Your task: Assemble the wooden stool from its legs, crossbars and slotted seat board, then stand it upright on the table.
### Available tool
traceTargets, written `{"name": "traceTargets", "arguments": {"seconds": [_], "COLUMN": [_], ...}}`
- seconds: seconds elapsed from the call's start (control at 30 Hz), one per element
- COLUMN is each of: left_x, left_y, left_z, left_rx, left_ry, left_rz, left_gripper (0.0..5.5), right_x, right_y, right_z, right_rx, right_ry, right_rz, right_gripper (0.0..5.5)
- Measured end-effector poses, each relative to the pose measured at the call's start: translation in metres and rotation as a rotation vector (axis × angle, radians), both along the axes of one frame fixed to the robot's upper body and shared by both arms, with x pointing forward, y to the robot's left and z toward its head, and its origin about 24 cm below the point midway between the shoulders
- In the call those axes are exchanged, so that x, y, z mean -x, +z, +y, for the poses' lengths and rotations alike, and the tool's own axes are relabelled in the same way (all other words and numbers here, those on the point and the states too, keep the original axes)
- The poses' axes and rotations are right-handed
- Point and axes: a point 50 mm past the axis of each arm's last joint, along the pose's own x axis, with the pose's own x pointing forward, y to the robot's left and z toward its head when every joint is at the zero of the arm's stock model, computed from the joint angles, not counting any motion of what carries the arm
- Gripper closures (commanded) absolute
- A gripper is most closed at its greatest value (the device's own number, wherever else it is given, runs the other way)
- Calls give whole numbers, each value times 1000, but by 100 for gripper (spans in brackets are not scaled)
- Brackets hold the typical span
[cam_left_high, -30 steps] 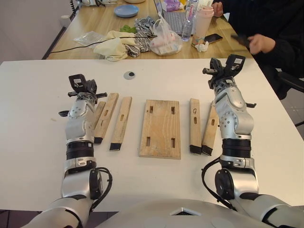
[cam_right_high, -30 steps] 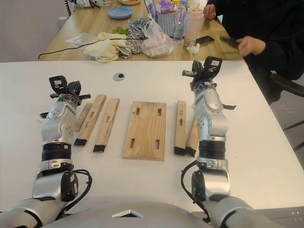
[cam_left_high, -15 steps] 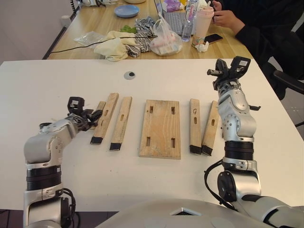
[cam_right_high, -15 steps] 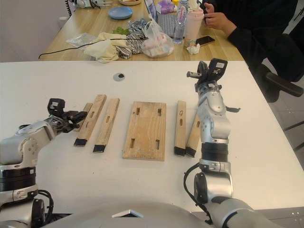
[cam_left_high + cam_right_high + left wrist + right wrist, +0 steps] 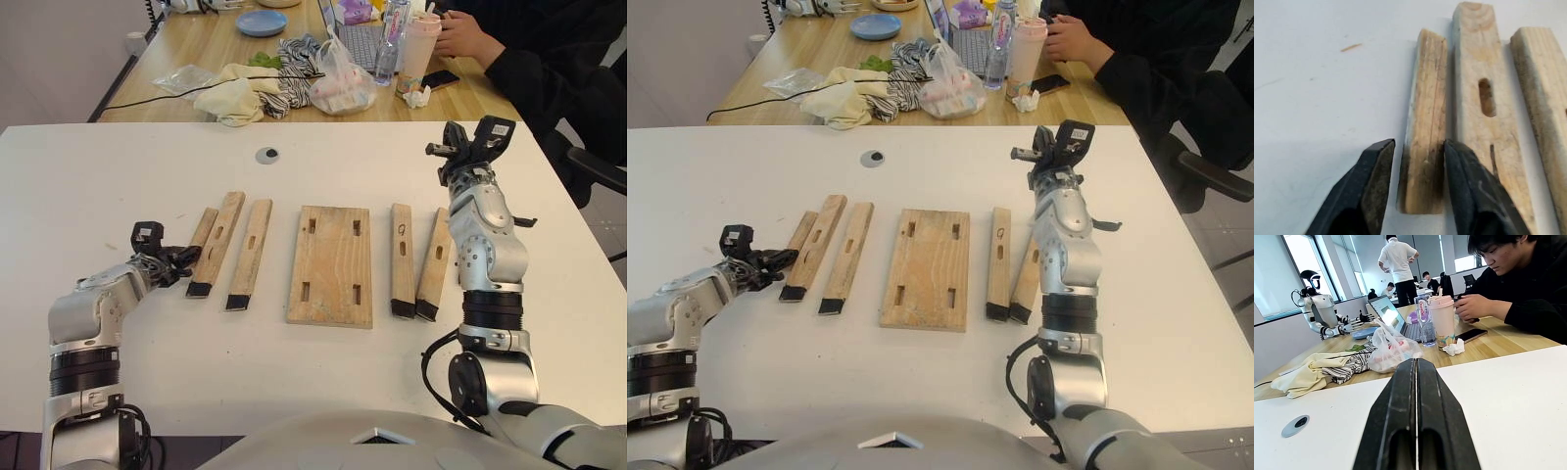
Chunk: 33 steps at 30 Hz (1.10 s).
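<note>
The slotted seat board (image 5: 331, 264) lies flat mid-table. Left of it lie two slotted legs (image 5: 217, 242) (image 5: 249, 253) with dark near ends, and a short crossbar (image 5: 203, 228) beside them. Two more legs (image 5: 402, 258) (image 5: 432, 262) lie to the board's right. My left gripper (image 5: 1419, 147) is low over the table and open. Its two fingers (image 5: 1376, 166) straddle the crossbar's (image 5: 1425, 132) near end. My right gripper (image 5: 453, 149) is held up over the far right of the table, shut on nothing.
A grey round disc (image 5: 266, 155) is set into the white table (image 5: 78, 186) behind the parts. Beyond the far edge stands a wooden table (image 5: 186, 49) with cloths, a bag and bottles, where a person sits.
My left arm has swung its elbow out to the left and brought its gripper down and nearer, to the crossbar's near end. The right gripper shifted slightly to the right.
</note>
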Motion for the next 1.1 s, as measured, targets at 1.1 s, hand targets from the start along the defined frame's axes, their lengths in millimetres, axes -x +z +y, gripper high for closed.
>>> {"name": "traceTargets", "arguments": {"seconds": [1.1], "left_x": [-63], "left_y": [72], "left_z": [-82], "left_rx": [-1320], "left_ry": [-376], "left_rz": [-1049], "left_gripper": [515], "right_x": [-6], "right_y": [2], "right_z": [67], "right_rx": [-642], "right_ry": [428], "right_rz": [235], "right_gripper": [370]}}
